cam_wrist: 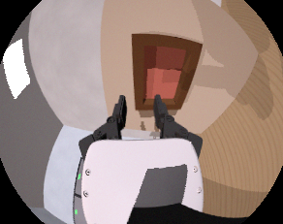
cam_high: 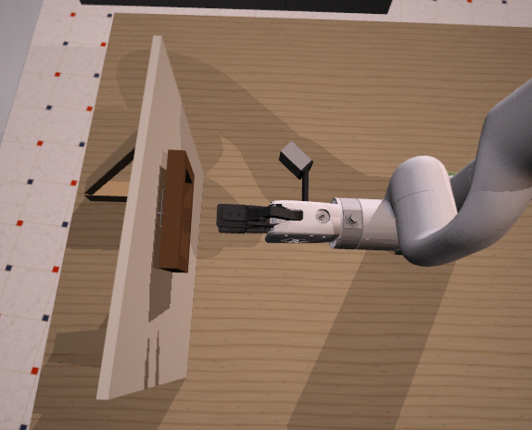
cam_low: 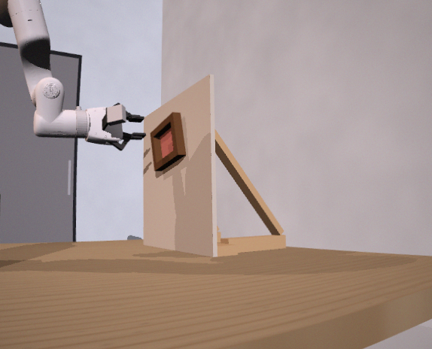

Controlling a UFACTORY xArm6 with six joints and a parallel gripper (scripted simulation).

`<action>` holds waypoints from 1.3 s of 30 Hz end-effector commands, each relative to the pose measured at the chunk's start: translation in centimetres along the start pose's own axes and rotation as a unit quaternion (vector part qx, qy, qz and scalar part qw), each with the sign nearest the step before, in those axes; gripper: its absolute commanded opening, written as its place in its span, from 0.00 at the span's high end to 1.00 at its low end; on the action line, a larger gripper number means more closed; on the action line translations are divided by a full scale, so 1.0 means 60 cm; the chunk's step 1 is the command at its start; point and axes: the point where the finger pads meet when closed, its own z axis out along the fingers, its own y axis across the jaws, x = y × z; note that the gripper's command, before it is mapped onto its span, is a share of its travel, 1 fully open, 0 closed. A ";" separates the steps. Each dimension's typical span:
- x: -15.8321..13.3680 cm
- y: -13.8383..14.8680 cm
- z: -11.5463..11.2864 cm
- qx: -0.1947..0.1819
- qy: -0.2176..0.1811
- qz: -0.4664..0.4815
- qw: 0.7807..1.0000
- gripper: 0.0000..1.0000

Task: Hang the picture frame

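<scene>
1. Counter of striped light wood carries everything in front of me.
2. A tall beige flat board stands upright on it, propped from behind by a slanted tan wooden brace.
3. The dark brown wooden picture frame with a red centre hangs on the board's face; in the exterior view it sits tilted, not level.
4. My black two-finger gripper points straight at the frame, just short of it, touching nothing.
5. My fingers stand half apart and hold nothing.
6. I cannot make out the screw.
</scene>
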 end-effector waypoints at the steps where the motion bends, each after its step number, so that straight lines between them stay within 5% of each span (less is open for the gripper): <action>1: 0.000 -0.002 0.001 0.001 0.000 0.001 1.000 0.50; 39: -0.005 -0.005 0.006 0.003 0.001 0.000 1.000 0.50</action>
